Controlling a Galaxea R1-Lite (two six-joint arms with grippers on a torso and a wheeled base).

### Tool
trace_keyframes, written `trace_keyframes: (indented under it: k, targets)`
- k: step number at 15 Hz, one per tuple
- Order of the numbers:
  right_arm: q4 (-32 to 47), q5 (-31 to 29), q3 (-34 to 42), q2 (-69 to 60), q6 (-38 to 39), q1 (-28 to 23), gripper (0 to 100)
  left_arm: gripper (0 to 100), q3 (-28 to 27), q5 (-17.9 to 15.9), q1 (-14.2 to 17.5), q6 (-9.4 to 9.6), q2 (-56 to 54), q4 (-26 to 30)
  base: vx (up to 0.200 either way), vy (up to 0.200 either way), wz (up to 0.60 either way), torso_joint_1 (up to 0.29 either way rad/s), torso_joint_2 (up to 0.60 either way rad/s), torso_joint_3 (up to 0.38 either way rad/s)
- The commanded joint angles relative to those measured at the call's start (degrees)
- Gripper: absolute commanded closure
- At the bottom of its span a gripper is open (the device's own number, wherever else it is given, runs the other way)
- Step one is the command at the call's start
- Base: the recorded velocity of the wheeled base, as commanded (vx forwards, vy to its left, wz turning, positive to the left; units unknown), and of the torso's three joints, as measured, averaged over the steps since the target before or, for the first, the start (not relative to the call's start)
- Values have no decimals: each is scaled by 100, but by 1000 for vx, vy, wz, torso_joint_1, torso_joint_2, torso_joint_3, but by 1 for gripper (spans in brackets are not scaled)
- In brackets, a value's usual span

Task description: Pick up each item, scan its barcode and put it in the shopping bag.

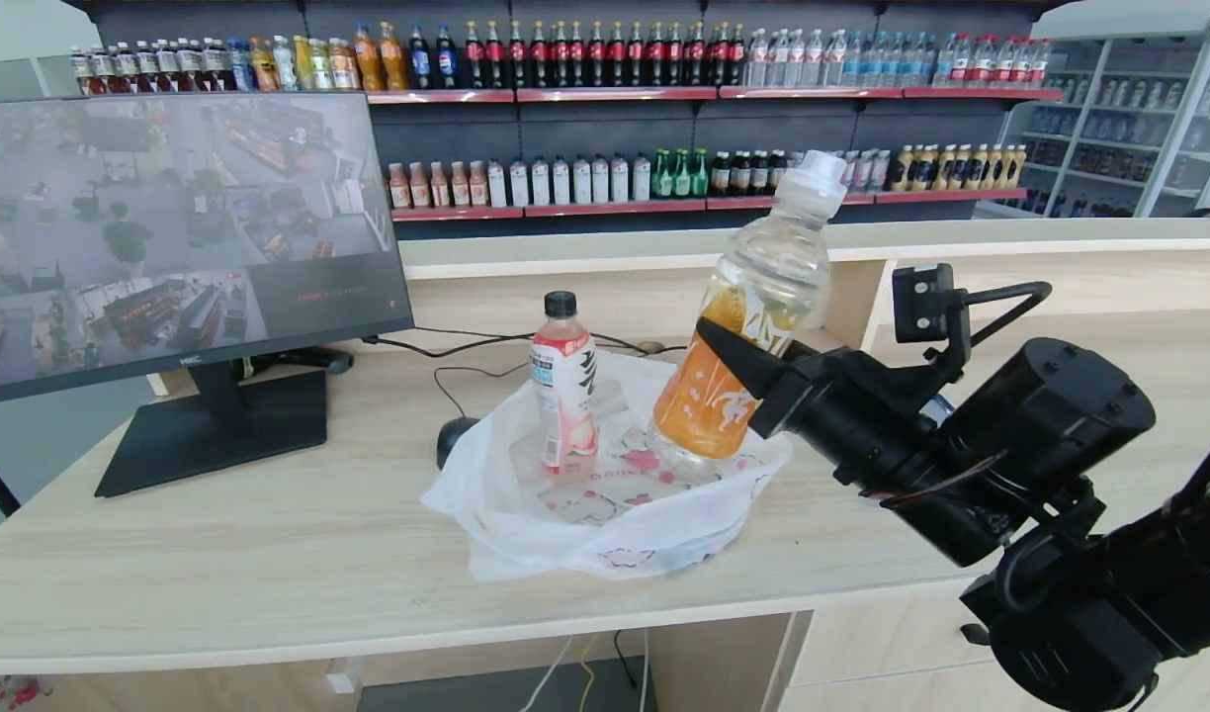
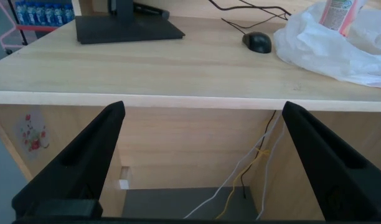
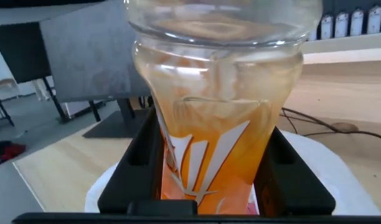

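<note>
Left wrist view: left tool (image 2: 203, 112), spread wide and empty, in front of the worktop's (image 2: 147, 68) near edge. Head view: right tool (image 1: 734, 366) clamped on a tilted orange-labelled bottle (image 1: 753, 326), whose base sits within the white shopping bag (image 1: 585, 534) beside an upright pink bottle (image 1: 563, 396). Right wrist view: a finger presses each side of the orange-labelled bottle. Beyond lie the mouse (image 1: 454, 440), monitor (image 1: 170, 237) and drink shelves (image 1: 664, 94).

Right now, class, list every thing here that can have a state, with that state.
shopping bag: open on the counter.
orange bottle: capped, tilted, gripped.
pink bottle: capped, upright in the shopping bag.
monitor: switched on.
right gripper: shut on orange bottle.
left gripper: open, empty.
</note>
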Motion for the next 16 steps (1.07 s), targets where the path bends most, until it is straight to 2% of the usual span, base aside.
trace_keyframes:
  k: [1,3,7,10,16]
  targets:
    - [-1,-185,-175,127,393,26,100,0,0,4,0,-4,-2,-2,0,0,0,0,0,0]
    - [-1,-211,-386,329,235,26,100,0,0,4,0,-4,-2,-2,0,0,0,0,0,0]
    - [-1,290,-1010,1032,-1347,26,100,0,0,4,0,-4,-2,-2,0,0,0,0,0,0]
    - [-1,290,-1186,1498,-2094,8,100,0,0,4,0,-4,-2,-2,0,0,0,0,0,0]
    - [-1,246,-1221,1894,-2305,-124,100,0,0,4,0,-4,-2,-2,0,0,0,0,0,0]
